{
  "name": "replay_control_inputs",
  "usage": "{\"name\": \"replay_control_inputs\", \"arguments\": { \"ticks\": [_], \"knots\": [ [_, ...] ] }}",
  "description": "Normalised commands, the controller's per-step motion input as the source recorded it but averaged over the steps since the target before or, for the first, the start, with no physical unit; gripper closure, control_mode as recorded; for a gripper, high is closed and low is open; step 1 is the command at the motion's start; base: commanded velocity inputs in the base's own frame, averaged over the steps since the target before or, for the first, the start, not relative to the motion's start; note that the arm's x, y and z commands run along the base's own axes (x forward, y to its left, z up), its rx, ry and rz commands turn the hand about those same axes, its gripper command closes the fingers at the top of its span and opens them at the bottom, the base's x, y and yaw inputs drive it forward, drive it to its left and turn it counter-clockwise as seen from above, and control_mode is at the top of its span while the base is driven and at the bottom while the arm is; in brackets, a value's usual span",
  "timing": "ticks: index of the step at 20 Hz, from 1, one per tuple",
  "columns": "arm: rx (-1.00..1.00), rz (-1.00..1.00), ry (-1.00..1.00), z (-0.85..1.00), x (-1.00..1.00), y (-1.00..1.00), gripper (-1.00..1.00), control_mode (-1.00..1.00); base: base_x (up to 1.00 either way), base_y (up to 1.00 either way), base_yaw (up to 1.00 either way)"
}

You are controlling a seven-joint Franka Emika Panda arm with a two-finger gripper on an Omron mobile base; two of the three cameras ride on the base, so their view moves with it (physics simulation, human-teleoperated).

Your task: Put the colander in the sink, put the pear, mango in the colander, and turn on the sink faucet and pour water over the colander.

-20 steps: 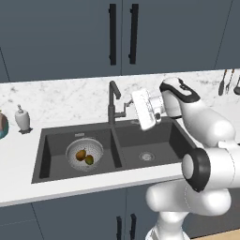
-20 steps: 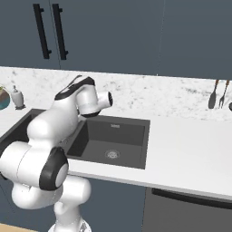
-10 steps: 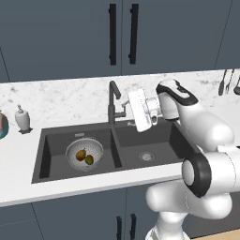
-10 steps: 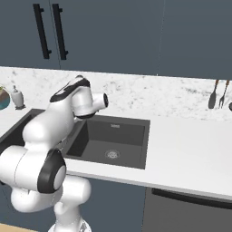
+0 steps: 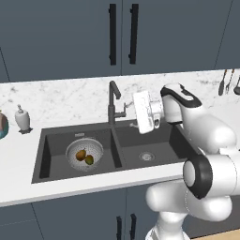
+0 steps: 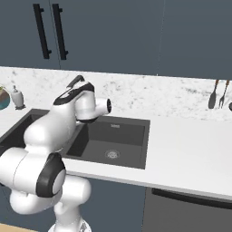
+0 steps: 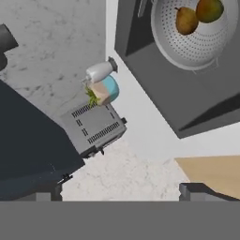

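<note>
The colander point(image 5: 96, 149) sits in the left basin of the dark sink point(image 5: 154, 136), holding two fruits. In the hand view the colander point(image 7: 187, 49) is at the top right, with the brownish pear point(image 7: 186, 19) and the orange-green mango point(image 7: 209, 9) inside. The sink faucet point(image 5: 112, 99) stands behind the divider, its top also visible behind the arm point(image 6: 77, 81). My gripper point(image 5: 131, 114) hovers just right of the faucet's side lever, above the right basin, pointing left. Its jaws point(image 7: 122, 192) are open and empty. The water is out of view.
A white soap dispenser point(image 5: 21, 118) and a blue pot point(image 5: 1, 125) stand on the counter left of the sink, with a grey toaster point(image 7: 93, 126) beyond them. Utensils point(image 6: 213, 93) hang on the back wall at right. Dark cabinets run above the counter.
The hand has shifted a little beside the faucet and sits slightly lower. The jaws stay open. Colander and fruit have not moved.
</note>
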Motion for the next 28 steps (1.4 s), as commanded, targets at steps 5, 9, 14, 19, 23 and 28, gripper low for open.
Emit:
{"name": "replay_control_inputs", "arguments": {
  "ticks": [5, 9, 14, 19, 23, 28],
  "knots": [
    [0.14, 0.0, -0.06, -0.04, 0.14, -0.25, -1.0, -1.0, 0.0, 0.0, 0.0],
    [0.06, 0.0, -0.15, -0.13, 0.15, -0.07, -1.0, -1.0, 0.0, 0.0, 0.0],
    [0.0, 0.0, -0.16, 0.0, 0.26, -0.02, -1.0, -1.0, 0.0, 0.0, 0.0],
    [0.0, 0.0, -0.1, 0.0, 0.17, 0.0, -1.0, -1.0, 0.0, 0.0, 0.0],
    [0.0, 0.0, -0.09, 0.0, 0.08, 0.0, -1.0, -1.0, 0.0, 0.0, 0.0],
    [0.0, -0.04, -0.11, 0.0, 0.12, 0.01, -1.0, -1.0, 0.0, 0.0, 0.0]
  ]
}}
